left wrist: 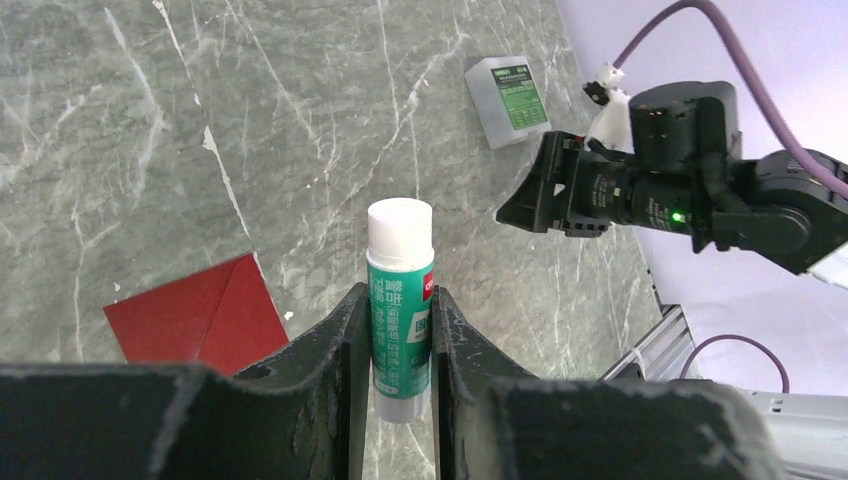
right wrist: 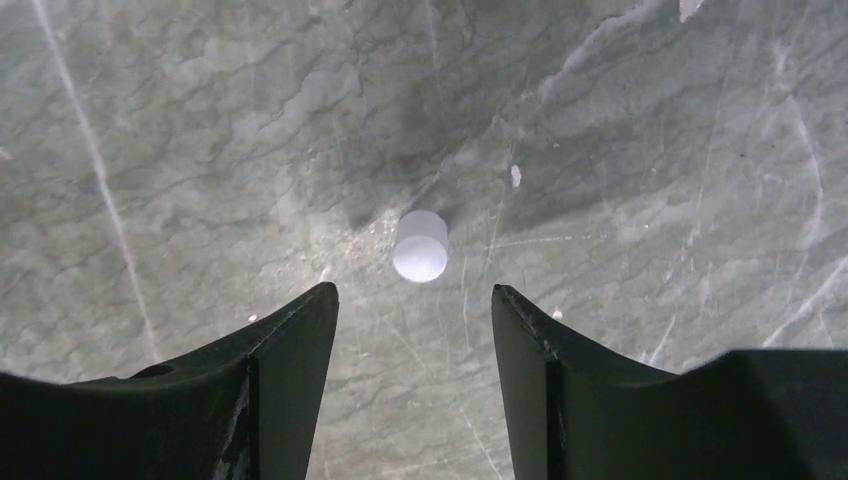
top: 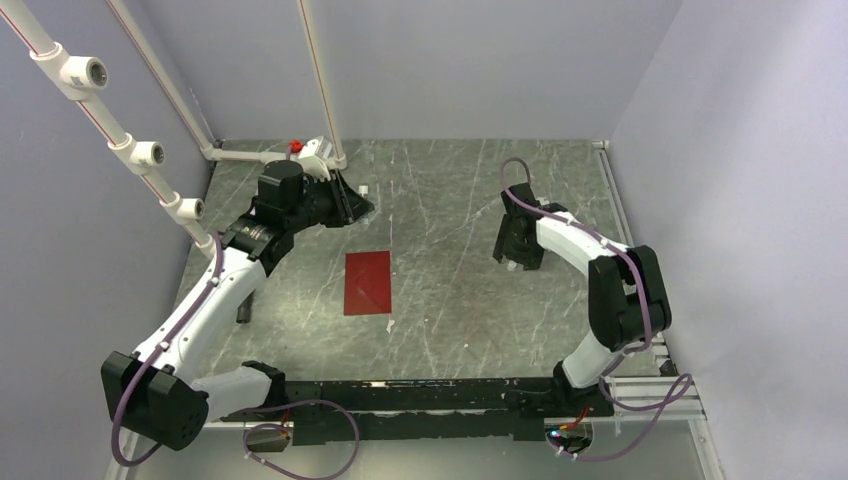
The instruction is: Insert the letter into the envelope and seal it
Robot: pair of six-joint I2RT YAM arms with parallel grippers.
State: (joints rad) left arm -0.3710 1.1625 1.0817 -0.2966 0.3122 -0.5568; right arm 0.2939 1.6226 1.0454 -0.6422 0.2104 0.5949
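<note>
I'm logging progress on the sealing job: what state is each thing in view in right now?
envelope: flat on the table, flap folded down, untouched.
glue stick: clamped between the fingers, white end sticking out.
left gripper: shut on the glue stick.
white cylinder: loose on the table, under the right gripper.
right gripper: open, holding nothing.
white-and-green box: lying on the table, untouched.
letter: not in view.

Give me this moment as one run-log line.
left end effector: shut on glue stick | right end effector: open over white cap on table | envelope: flat on table, not held | letter: not in view
</note>
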